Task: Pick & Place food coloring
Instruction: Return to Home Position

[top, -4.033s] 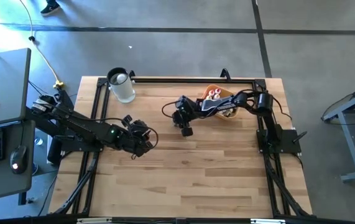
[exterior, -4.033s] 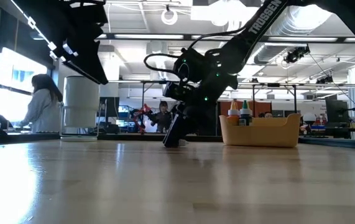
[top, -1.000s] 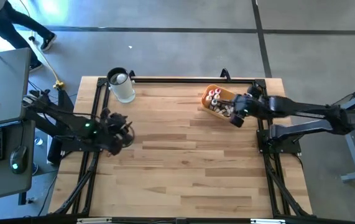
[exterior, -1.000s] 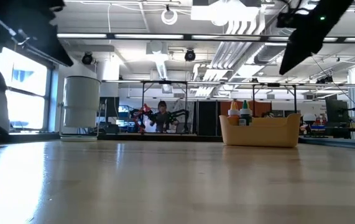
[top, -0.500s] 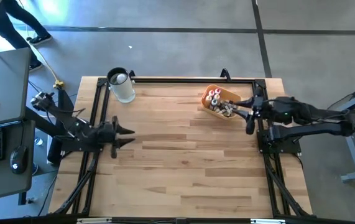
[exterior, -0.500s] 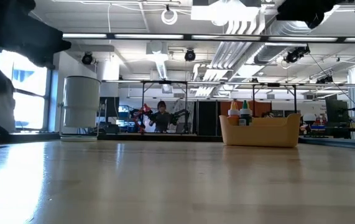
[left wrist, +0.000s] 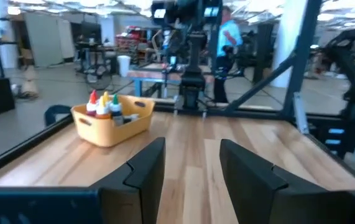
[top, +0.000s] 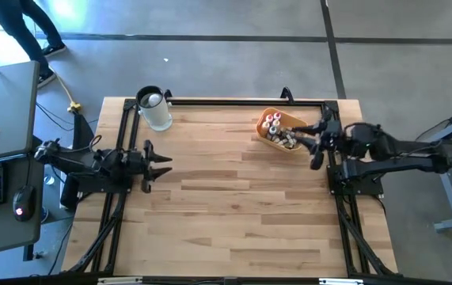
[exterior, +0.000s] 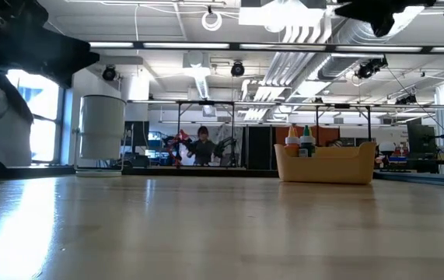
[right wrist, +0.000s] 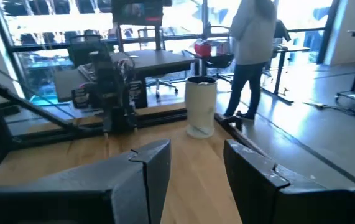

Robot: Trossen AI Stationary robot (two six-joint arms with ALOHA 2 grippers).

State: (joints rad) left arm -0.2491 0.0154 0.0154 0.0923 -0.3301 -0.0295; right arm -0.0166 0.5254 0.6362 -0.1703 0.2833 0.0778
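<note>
Orange-yellow tray (left wrist: 112, 127) faces left tool (left wrist: 191, 148); jar (right wrist: 200, 107), right tool (right wrist: 196, 150).

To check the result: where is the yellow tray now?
In the high view the yellow tray sits near the far edge of the table, right of centre, beside the right claw.

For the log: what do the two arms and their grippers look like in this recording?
The left arm and right arm are black, built of slim jointed links with dark cables along them. The left gripper and right gripper each carry two dark, flat, angular fingers. No markings are readable.
</note>
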